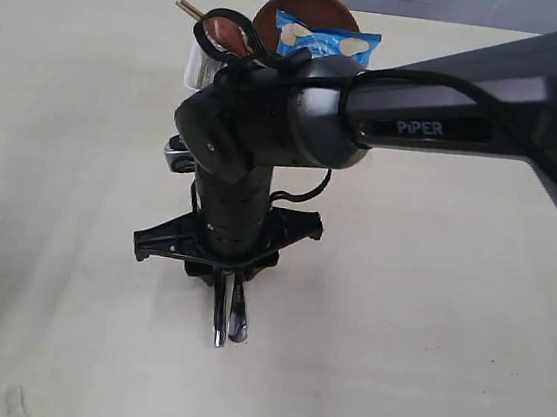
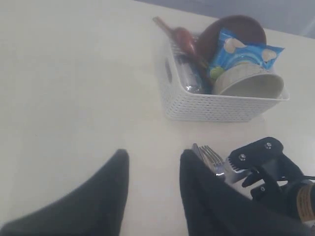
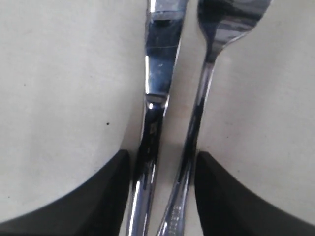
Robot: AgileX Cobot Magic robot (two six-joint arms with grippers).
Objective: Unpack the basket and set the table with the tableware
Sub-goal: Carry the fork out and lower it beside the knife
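**Right hand down on the cutlery, left hand idle**

Exterior view: the right arm reaches in and points the right hand down onto the counter. A steel cutlery pair lies flat on the counter, its ends poking out just past the fingertips. Behind the hand, largely hidden by the arm, stands the basket. The plate, wooden spoon, chopsticks and a blue chip bag show above it.

Left wrist view: the left hand hangs over bare counter, its fingers moderately apart and holding nothing. The basket sits ahead of it, with the bowl tipped on its side inside. The fork shows its tines just beside one finger, with the right hand close by.

Right wrist view: the knife and fork lie parallel, almost touching. Their handles run between the right hand's fingers, which flank them closely. I cannot tell whether they are actually pressing on the handles.
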